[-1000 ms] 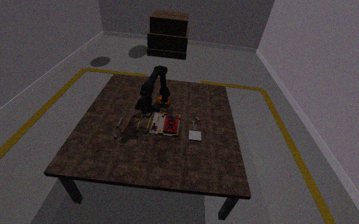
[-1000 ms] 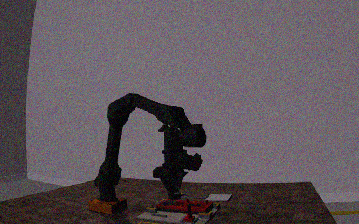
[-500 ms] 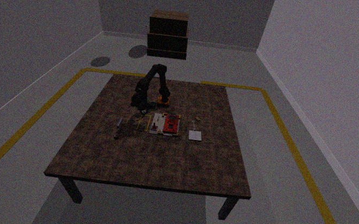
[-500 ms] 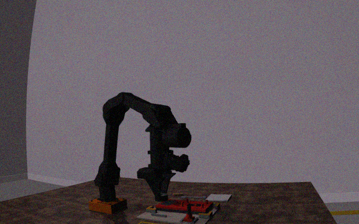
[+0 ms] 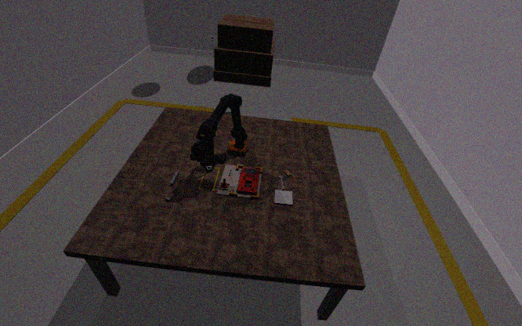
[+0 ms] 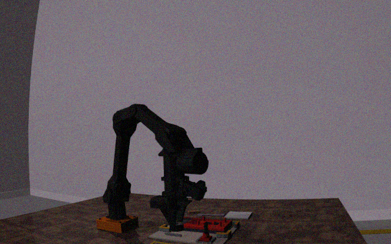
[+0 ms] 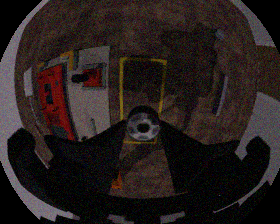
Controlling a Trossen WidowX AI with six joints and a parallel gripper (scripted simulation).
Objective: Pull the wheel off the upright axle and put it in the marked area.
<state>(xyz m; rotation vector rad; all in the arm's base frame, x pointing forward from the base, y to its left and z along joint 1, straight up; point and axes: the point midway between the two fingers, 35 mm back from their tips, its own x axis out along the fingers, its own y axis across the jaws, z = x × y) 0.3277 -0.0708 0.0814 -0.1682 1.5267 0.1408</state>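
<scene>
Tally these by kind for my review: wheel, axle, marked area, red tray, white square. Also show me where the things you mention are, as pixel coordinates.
Wheel (image 5: 208, 167) (image 6: 176, 227) (image 7: 133, 131): 1, in the hand (image 5: 208, 166) (image 6: 176, 225) (image 7: 143, 124)
Axle (image 5: 223, 182) (image 6: 206, 227) (image 7: 80, 78): 1
Marked area (image 5: 216, 178) (image 6: 161, 242) (image 7: 121, 90): 1
Red tray (image 5: 244, 184) (image 6: 191, 225) (image 7: 56, 107): 1
White square (image 5: 283, 197) (image 6: 238, 215) (image 7: 28, 82): 1
Total: 5

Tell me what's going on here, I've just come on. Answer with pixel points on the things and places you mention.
The arm's hand (image 5: 208, 164) (image 6: 175, 227) (image 7: 143, 124) is shut on the wheel (image 5: 208, 167) (image 7: 132, 131), which is off the upright axle (image 5: 223, 182) (image 6: 206, 229) (image 7: 81, 78). It holds the wheel above the table (image 5: 215, 234) (image 6: 297, 214) (image 7: 146, 180), near the yellow-marked area (image 5: 217, 178) (image 6: 161, 242) (image 7: 122, 90). Lowering and letting go remain.
</scene>
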